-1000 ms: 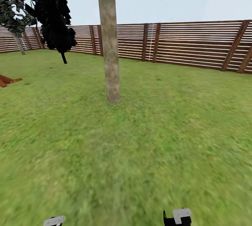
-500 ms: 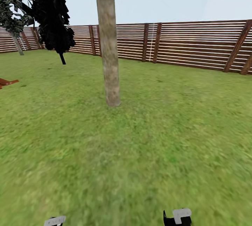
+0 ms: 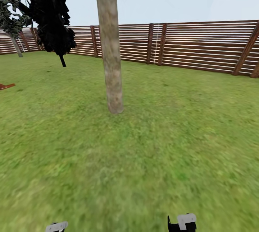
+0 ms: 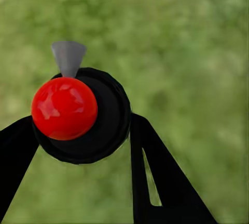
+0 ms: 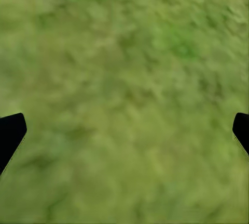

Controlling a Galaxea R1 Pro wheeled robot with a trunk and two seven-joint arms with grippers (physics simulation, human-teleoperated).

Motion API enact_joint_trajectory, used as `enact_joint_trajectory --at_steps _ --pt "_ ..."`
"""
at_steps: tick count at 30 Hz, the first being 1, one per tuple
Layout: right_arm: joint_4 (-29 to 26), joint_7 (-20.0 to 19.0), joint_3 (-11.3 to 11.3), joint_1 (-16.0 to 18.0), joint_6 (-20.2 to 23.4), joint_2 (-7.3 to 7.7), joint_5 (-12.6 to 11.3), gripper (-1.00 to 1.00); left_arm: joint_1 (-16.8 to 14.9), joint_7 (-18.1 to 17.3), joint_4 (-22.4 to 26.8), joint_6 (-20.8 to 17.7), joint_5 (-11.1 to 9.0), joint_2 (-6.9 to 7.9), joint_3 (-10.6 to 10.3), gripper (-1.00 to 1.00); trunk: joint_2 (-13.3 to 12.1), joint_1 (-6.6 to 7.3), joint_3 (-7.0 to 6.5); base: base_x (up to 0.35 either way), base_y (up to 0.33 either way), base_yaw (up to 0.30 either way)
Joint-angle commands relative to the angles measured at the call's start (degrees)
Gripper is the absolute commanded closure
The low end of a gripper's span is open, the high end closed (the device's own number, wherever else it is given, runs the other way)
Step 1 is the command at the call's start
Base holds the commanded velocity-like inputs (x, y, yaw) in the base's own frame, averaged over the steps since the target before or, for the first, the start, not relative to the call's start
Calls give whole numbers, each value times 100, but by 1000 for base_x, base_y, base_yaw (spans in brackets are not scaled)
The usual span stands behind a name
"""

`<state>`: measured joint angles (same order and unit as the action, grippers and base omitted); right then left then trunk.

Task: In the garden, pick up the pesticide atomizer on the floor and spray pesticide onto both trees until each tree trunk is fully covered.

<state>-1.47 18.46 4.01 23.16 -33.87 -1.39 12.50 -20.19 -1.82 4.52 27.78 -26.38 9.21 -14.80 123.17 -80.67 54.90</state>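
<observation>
The pesticide atomizer [image 4: 65,107] sits between the two black fingers of my left gripper [image 4: 78,130], which is shut on it. Its round red top, dark body and pale grey trigger face the left wrist camera, with blurred lawn behind. My right gripper [image 5: 124,130] is open over grass, nothing between its fingertips [image 5: 10,133]. In the head view one tree trunk [image 3: 109,52], thick, bare and mottled beige-grey, rises from the lawn ahead, slightly left of centre. Its canopy is cut off by the top of the picture. Small pieces of both arms [image 3: 181,222] show at the bottom edge.
A slatted reddish-brown fence [image 3: 187,45] runs across the back of the lawn [image 3: 144,153]. A dark columnar conifer [image 3: 50,16] and a thinner greyish tree [image 3: 10,16] stand at the far left. A reddish-brown object [image 3: 5,86] lies at the left edge.
The whole head view has shifted: the trunk stands a little larger and further left, and the reddish object has slid toward the left edge. So the camera moved. The arms' pieces sit unchanged.
</observation>
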Motion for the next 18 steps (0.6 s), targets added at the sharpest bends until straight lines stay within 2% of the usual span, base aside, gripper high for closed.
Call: enact_joint_trajectory --at_steps 1,18 --pt "6 57 38 4 4 -2 28 -100 -5 -20 -4 16 -60 2 -40 100 2 -3 5 338 0 0" --pt "-1 55 38 -76 4 -45 25 -100 -6 -20 -4 16 -60 2 -40 100 2 -3 5 338 0 0"
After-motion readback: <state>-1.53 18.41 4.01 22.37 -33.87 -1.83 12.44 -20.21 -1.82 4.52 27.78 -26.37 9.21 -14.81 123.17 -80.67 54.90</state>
